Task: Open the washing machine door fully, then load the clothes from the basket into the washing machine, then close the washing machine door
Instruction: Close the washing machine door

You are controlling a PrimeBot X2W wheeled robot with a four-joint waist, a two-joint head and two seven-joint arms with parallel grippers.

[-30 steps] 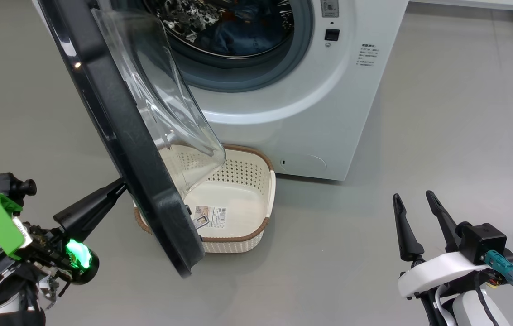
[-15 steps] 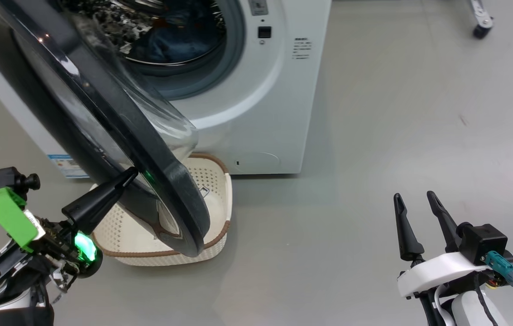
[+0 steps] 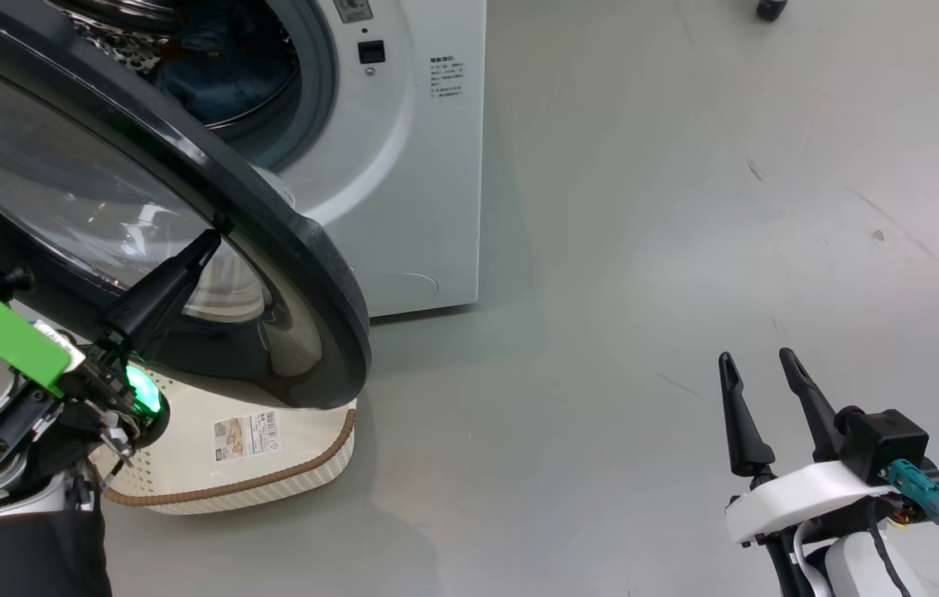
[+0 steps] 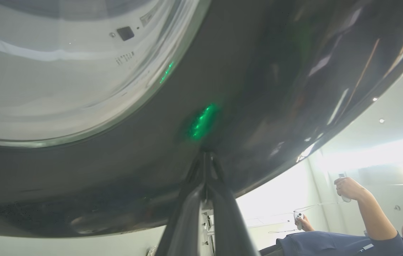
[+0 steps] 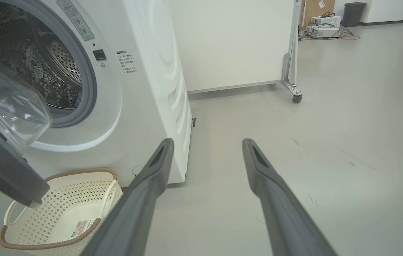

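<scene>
Your left gripper (image 3: 208, 242), clenched on nothing, presses its tips against the black ring of the door (image 3: 320, 290). Push square to the ring, following its arc, so the tips don't skid on the gloss. The door stands half open above the basket (image 3: 295, 470), outer face near-left, bowl towards the drum, free edge pointing near-right. The clothes (image 3: 212, 79) lie in the machine (image 3: 411, 166). Your right gripper (image 3: 754, 356) idles, spread wide.

Left pincer (image 3: 209, 240) pinched closed — right pincer (image 3: 755, 356) spread wide, pointing forward.
</scene>
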